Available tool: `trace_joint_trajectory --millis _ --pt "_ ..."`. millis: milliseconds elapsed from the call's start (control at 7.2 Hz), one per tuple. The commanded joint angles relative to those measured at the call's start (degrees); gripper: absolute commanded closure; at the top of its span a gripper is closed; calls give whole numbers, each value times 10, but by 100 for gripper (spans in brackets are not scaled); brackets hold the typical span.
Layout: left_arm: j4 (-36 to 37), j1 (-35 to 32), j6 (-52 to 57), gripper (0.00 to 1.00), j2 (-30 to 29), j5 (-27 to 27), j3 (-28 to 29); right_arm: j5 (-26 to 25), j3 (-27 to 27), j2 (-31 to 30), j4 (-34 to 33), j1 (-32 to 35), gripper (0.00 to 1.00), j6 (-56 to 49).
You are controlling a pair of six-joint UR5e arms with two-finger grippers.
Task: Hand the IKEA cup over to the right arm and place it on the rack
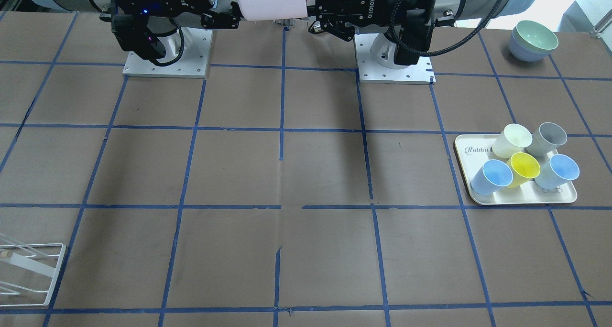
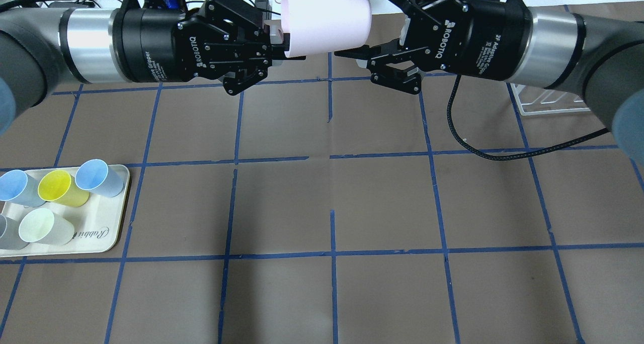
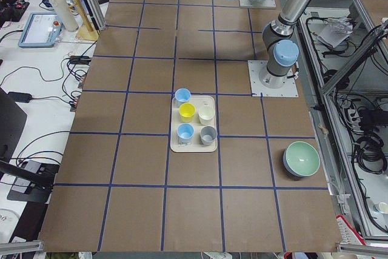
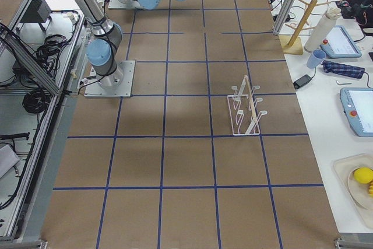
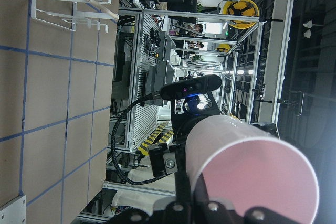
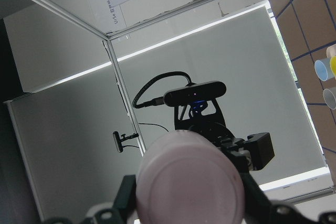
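The IKEA cup hung on its side high over the table, between the two arm bases. Its mouth faced the left gripper and its base faced the right gripper. The left gripper was clamped on the rim, apparently with one finger inside the mouth and one outside. The right gripper's fingers lay one to each side of the base end, at or against the wall. Whether they were already pressing could not be told.

The cup looked like a thin, smooth plastic tumbler: light, not fragile, with a wall likely to flex under a hard squeeze. Because it tapers, pads set near the base would tend to slide off the narrow end. A moderate grip further up the wall, pads flat across it, seemed the safer hold.

The right arm and the left arm lay level and nose to nose, so the tightest spot was at the cup itself. The releasing fingers would have to back straight out along the cup's axis.

The rack stood well apart, out in front of the right arm's base with its rods slanting upward, and only bare tabletop showed between it and that base. The cream tray holding five cups and the stacked bowls sat well apart on the robot's left, away from that path. The rack's own rods looked like the only edges to mind at the placing.
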Motion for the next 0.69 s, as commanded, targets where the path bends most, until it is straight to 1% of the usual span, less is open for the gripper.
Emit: trace_joint_trajectory --millis 0,139,278,417,556 --pt "33 0 -52 0 1 3 -2 0 -6 3 -1 -2 93 0" --pt "56 0 -79 0 1 5 -5 1 -7 5 -3 -7 94 0" --pt "70 0 -98 0 1 9 -3 -1 -7 5 -9 -30 94 0" --pt "91 0 -121 0 -3 49 1 -12 -7 5 -10 -73 94 1" --pt "144 0 -167 0 -3 84 -1 -51 -12 4 -10 -110 94 0"
